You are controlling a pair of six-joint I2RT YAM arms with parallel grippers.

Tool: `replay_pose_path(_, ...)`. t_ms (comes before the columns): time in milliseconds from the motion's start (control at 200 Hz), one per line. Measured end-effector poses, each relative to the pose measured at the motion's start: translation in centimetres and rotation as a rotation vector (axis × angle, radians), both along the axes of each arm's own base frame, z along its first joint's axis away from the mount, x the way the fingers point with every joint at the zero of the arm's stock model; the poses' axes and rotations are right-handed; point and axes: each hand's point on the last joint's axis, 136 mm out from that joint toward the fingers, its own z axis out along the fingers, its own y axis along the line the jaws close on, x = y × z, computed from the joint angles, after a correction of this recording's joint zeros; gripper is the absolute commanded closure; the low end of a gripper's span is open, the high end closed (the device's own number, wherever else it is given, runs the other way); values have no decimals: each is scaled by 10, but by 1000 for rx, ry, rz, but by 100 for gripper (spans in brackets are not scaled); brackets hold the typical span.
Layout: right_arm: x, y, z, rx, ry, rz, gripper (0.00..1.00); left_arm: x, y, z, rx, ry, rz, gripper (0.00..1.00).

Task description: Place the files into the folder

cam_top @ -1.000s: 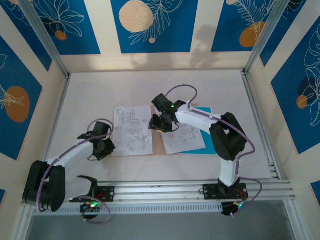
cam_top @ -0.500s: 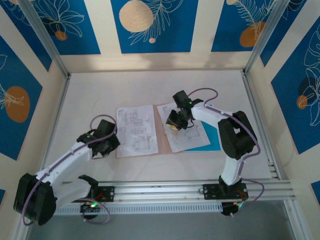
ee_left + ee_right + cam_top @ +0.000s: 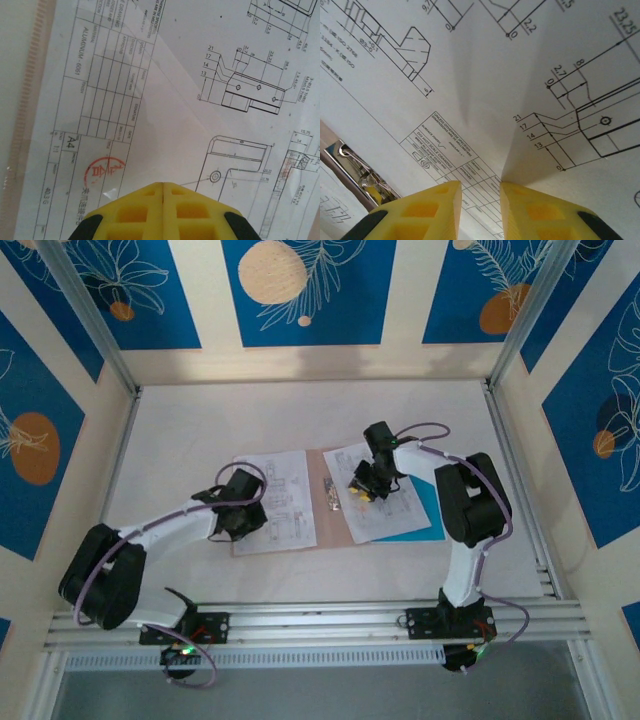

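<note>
The folder (image 3: pixel 322 523) lies open mid-table, its pinkish-brown card showing between two white printed files. The left sheet (image 3: pixel 282 490) lies on the left half, and my left gripper (image 3: pixel 243 517) is shut with its tip held just above it (image 3: pixel 164 184). The right sheet (image 3: pixel 390 502) lies over a blue sheet (image 3: pixel 428 522). My right gripper (image 3: pixel 366 485) stands on this sheet with its jaws a little apart (image 3: pixel 480 186). The paper (image 3: pixel 485 90) buckles into a raised fold against the right finger (image 3: pixel 530 210); nothing is clamped.
A metal clip (image 3: pixel 331 491) sits on the folder's spine, also seen at the left of the right wrist view (image 3: pixel 356 167). A ribbed strip (image 3: pixel 31 95) runs along the left sheet's edge. Aluminium rails border the table at right (image 3: pixel 515 480) and front (image 3: pixel 320 615).
My right gripper slid to the right, taking the right sheets with it and baring the folder's spine and clip. My left gripper moved right and forward over the left sheet.
</note>
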Motion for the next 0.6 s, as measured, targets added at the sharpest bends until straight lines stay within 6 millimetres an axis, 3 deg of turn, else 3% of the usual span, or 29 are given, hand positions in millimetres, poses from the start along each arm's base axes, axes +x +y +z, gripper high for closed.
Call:
replay_pose_path(110, -1, -2, 0, -1, -3, 3, 69, -3, 0, -6, -2, 3, 3, 100)
replay_pose_path(190, -1, 1, 5, -1, -18, 18, 63, -6, 0, -10, 0, 9, 5, 100)
replay_pose_path(350, -5, 17, 32, 11, -96, 68, 57, -10, -4, -10, 2, 7, -7, 100)
replay_pose_path(480, -16, 38, 52, 21, -148, 117, 78, -14, -17, -3, -1, -15, -54, 100)
replay_pose_path(600, -31, 60, 53, 29, -146, 148, 95, -14, -39, 8, -23, -43, -105, 100)
